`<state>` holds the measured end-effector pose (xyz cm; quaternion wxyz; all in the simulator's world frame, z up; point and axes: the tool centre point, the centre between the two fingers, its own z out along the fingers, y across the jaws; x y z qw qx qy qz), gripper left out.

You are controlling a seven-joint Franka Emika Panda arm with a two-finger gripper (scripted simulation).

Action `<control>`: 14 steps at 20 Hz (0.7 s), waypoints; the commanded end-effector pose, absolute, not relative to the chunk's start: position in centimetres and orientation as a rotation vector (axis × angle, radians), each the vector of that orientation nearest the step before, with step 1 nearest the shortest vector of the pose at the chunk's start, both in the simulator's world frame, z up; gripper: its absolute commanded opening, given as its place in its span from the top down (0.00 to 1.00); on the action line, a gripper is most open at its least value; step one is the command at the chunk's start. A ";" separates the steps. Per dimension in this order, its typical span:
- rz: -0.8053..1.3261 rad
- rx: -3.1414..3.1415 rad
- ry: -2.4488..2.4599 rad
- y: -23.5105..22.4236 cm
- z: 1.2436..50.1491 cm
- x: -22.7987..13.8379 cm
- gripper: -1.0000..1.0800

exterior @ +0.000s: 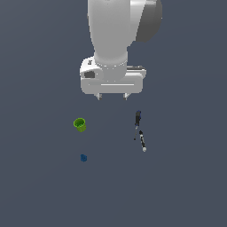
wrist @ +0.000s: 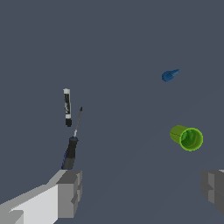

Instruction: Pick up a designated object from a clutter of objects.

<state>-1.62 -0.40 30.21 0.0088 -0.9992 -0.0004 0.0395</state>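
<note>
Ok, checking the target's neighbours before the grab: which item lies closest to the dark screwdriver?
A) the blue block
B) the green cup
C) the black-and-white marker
C: the black-and-white marker lies right by the screwdriver shaft's tip, while the green cup and blue block sit well off.

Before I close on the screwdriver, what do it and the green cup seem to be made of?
Screwdriver: the handle looks like matte dark blue-black plastic or rubber; the thin grey shaft looks like metal, judged by its colour and slimness. Green cup: it looks like smooth plastic, uniformly bright green, thin-walled and hollow. Both are simulator renders, so the materials stay guesses.
</note>
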 end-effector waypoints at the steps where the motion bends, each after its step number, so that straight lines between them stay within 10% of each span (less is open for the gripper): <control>1: 0.123 -3.124 0.007 -0.1 29.7 -1.6 0.04; 14: 0.088 -3.147 0.143 4.1 22.4 -1.5 0.04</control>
